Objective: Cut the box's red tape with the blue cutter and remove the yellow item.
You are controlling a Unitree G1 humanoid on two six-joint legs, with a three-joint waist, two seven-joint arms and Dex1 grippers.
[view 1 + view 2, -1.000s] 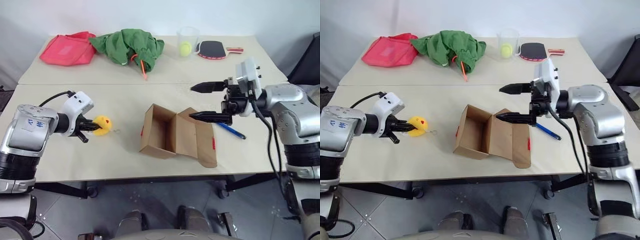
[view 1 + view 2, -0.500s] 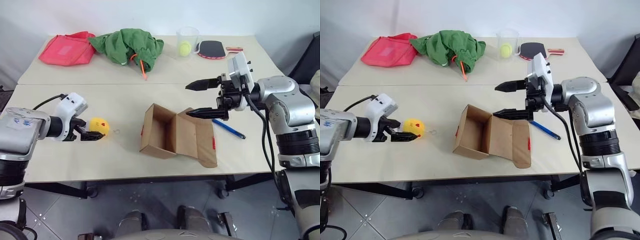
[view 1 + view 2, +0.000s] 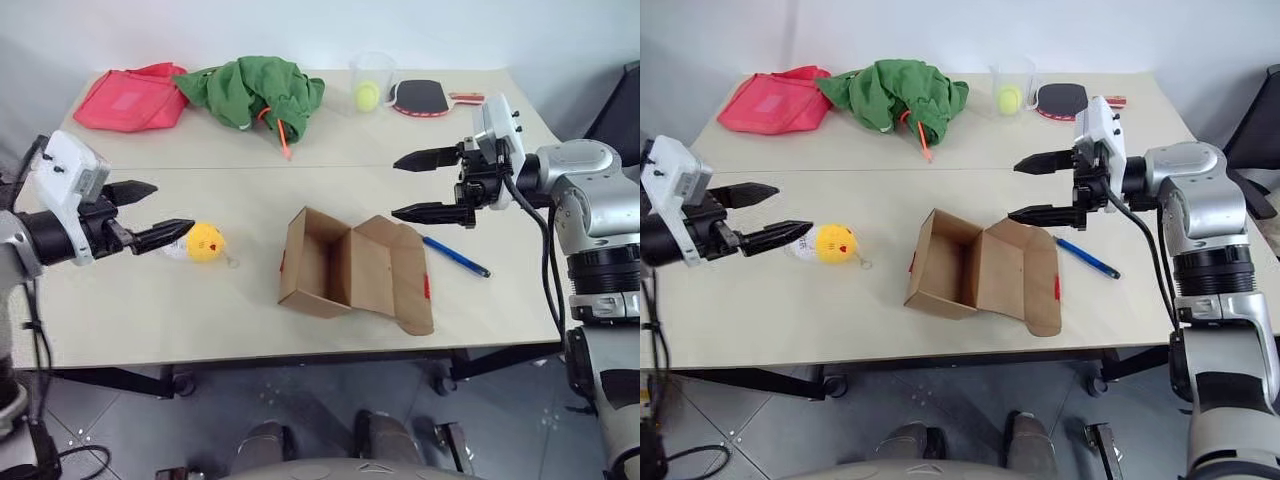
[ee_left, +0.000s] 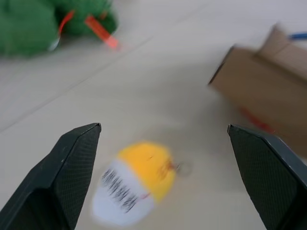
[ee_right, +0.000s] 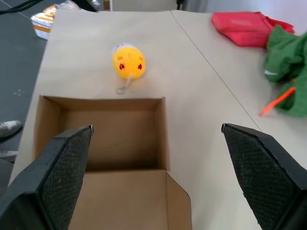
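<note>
The brown box (image 3: 350, 268) lies open and empty on the table's middle, its flap spread to the right with a strip of red tape (image 3: 427, 287) on the flap's edge. The yellow item (image 3: 205, 242), a round ball with a short string, rests on the table left of the box. My left gripper (image 3: 153, 212) hangs open just left of the ball, raised off it and holding nothing. My right gripper (image 3: 413, 186) is open above the box's right flap. The blue cutter (image 3: 455, 257) lies on the table right of the box.
At the back lie a pink-red bag (image 3: 135, 97), a green cloth (image 3: 257, 90) with an orange stick, a clear cup (image 3: 371, 80) holding a yellow-green ball, and a table tennis paddle (image 3: 430, 96). A seam (image 3: 300, 166) runs across between two tables.
My left gripper has opened, let go of the yellow ball and drawn back up and to the left. The ball now rests on the table. My right gripper shifted slightly right.
</note>
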